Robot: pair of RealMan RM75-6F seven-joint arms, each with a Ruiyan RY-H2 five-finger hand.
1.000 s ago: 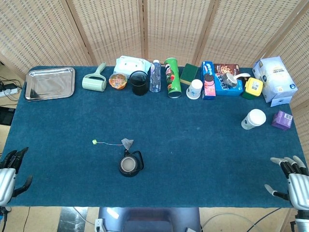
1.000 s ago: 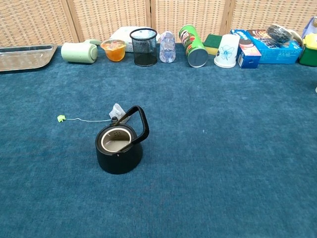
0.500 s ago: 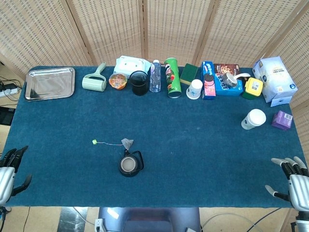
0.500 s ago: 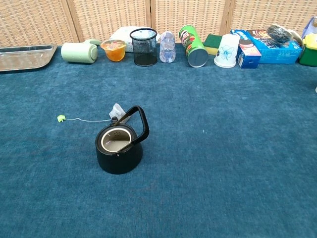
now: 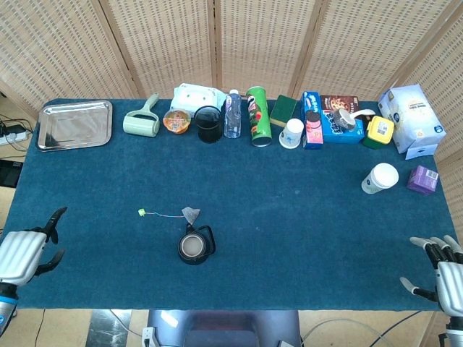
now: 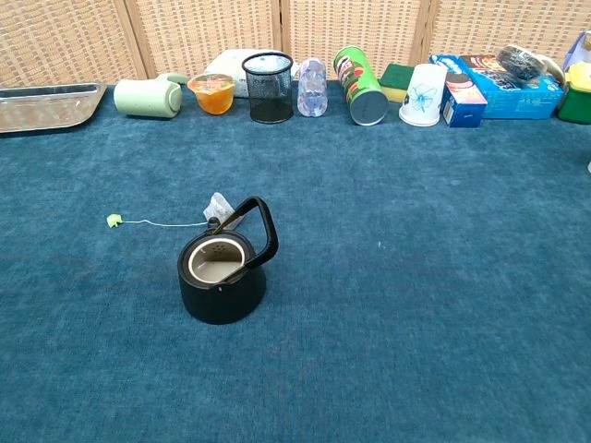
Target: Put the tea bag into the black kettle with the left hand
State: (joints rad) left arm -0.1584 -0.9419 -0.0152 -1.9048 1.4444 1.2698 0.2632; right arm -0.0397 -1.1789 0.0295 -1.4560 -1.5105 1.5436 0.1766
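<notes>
The black kettle [image 5: 195, 247] [image 6: 222, 274] stands lidless near the table's front, its handle tilted back and to the right. Just behind it lies the grey tea bag [image 5: 191, 214] [image 6: 220, 209], its thin string running left to a small green tag [image 5: 142, 212] [image 6: 114, 221]. My left hand [image 5: 25, 249] hovers at the table's front left corner, fingers spread and empty, far left of the tea bag. At the front right corner, my right hand [image 5: 443, 271] is spread open and empty too. Neither hand shows in the chest view.
Along the back edge stand a metal tray [image 5: 74, 124], a lint roller [image 5: 142, 121], a snack cup [image 5: 176, 121], a mesh pen holder [image 5: 209, 123], a water bottle [image 5: 232, 113], a green chips can [image 5: 258, 116], boxes and cups. A lidded paper cup [image 5: 380, 178] and a purple box [image 5: 422, 179] sit at right.
My left hand has moved in over the table's front left corner. The right hand has barely moved. Kettle and tea bag lie unmoved.
</notes>
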